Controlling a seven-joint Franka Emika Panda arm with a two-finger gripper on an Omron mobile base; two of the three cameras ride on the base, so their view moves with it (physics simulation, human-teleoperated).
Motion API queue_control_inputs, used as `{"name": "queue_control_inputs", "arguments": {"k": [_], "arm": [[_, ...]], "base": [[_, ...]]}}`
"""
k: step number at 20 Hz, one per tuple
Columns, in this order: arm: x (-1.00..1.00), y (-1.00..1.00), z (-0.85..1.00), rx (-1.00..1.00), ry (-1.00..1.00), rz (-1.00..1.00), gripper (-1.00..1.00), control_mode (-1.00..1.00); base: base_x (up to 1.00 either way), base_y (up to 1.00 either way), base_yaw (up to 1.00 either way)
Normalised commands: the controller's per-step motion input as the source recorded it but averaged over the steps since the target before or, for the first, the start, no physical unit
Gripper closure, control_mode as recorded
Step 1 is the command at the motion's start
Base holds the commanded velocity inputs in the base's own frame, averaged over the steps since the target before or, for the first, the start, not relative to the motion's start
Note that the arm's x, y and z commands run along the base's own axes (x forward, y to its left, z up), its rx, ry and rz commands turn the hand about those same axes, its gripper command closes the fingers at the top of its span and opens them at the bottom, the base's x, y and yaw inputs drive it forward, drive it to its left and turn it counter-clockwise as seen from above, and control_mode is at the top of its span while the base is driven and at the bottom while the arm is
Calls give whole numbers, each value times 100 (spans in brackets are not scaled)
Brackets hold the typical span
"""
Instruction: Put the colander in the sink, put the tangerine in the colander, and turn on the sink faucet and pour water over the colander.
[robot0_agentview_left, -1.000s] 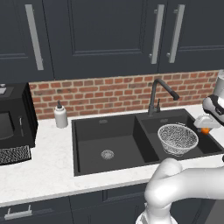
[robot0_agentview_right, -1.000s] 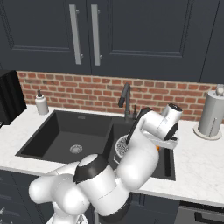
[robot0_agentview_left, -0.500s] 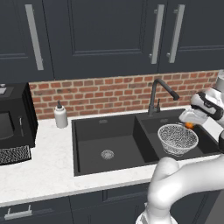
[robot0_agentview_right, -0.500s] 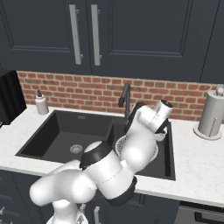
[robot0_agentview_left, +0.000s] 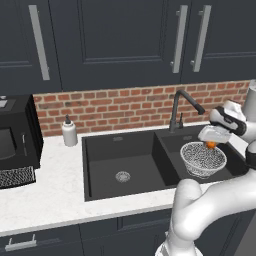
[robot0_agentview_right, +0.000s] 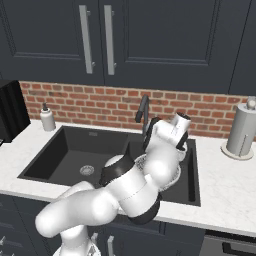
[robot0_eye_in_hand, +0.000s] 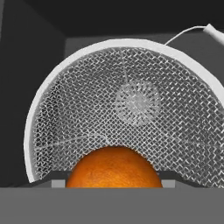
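Tangerine carried in from the sink's right side to just above the colander.
Now the tool (robot0_agentview_left: 212, 141) grasps the tangerine (robot0_eye_in_hand: 114, 168) over the colander (robot0_agentview_left: 202, 159), which sits in the right basin of the sink (robot0_agentview_left: 100, 150); release looks next, and the sink faucet (robot0_agentview_left: 183, 106) remains to be turned on.

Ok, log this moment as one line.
tool: shut on tangerine | position: above colander | colander: in sink right basin | faucet: untouched
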Motion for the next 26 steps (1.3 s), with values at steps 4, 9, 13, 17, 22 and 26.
{"name": "queue_control_inputs", "arguments": {"k": [4, 9, 13, 17, 22, 26], "arm": [[17, 0, -32, -8, 0, 0, 100, -100], [24, 0, -26, -8, 0, 0, 100, -100], [28, 0, -24, -5, 0, 0, 100, -100], [4, 0, -49, -9, 2, 0, 100, -100], [13, 0, -43, -10, 0, 0, 100, -100], [21, 0, -28, -8, 0, 0, -100, -100]], "base": [[0, 0, 0], [0, 0, 0], [0, 0, 0], [0, 0, 0], [0, 0, 0], [0, 0, 0]]}}
